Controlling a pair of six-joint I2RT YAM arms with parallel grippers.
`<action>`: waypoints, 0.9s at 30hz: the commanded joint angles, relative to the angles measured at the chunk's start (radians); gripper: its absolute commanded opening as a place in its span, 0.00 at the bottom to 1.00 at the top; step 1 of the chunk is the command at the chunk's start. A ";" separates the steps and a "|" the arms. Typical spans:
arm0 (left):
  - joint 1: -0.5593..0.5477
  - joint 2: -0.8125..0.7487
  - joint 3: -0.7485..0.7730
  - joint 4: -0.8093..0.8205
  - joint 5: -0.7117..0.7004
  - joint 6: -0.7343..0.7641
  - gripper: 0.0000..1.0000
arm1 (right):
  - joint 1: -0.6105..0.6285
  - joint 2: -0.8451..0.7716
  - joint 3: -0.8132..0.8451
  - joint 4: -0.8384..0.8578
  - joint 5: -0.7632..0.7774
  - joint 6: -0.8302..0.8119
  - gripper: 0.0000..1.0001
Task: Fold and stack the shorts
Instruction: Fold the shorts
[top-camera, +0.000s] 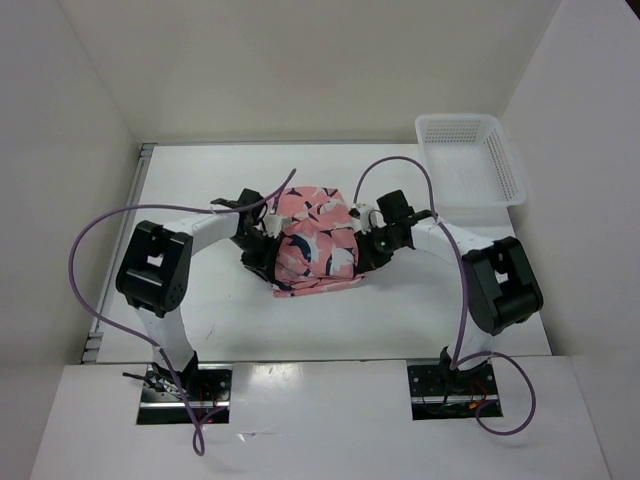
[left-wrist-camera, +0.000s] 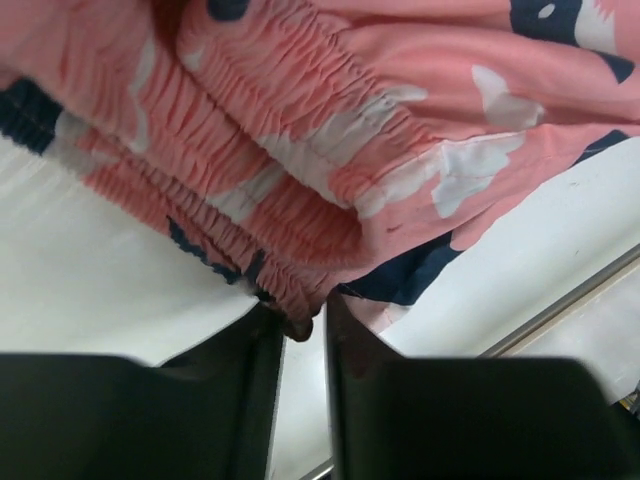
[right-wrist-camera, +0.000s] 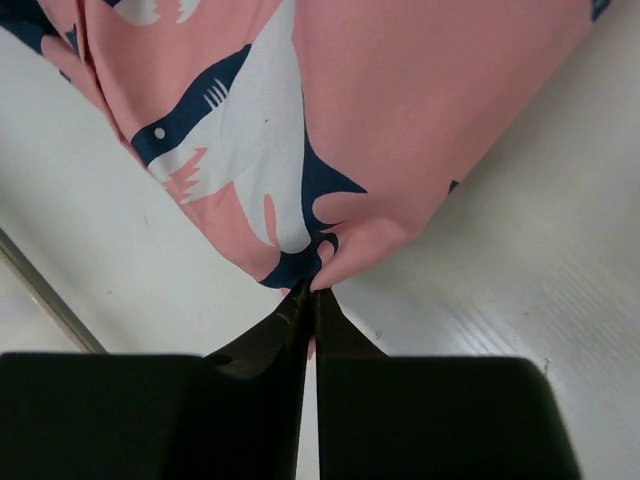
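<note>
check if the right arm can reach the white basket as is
Likely not yet: the right gripper is shut on the shorts. The path to the basket at the far right looks open otherwise.

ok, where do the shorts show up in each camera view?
Top external: shorts at mid-table, between the left tool and the right tool.
Left wrist: fills the upper frame, gathered waistband pinched at the tool tip.
Right wrist: fills the upper frame, one shark-print corner pinched at the tool tip.
Shared landmark: the white table under the fabric, visible in all three.
</note>
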 joint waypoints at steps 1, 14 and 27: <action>0.000 -0.074 -0.015 -0.036 -0.019 0.005 0.32 | 0.030 -0.050 0.013 -0.055 -0.058 -0.024 0.09; 0.000 -0.157 -0.043 -0.027 -0.179 0.005 0.47 | 0.030 -0.174 -0.001 -0.116 -0.170 0.054 0.63; 0.278 -0.350 0.054 -0.016 -0.206 0.005 0.56 | 0.030 -0.038 -0.048 0.189 0.572 0.105 0.15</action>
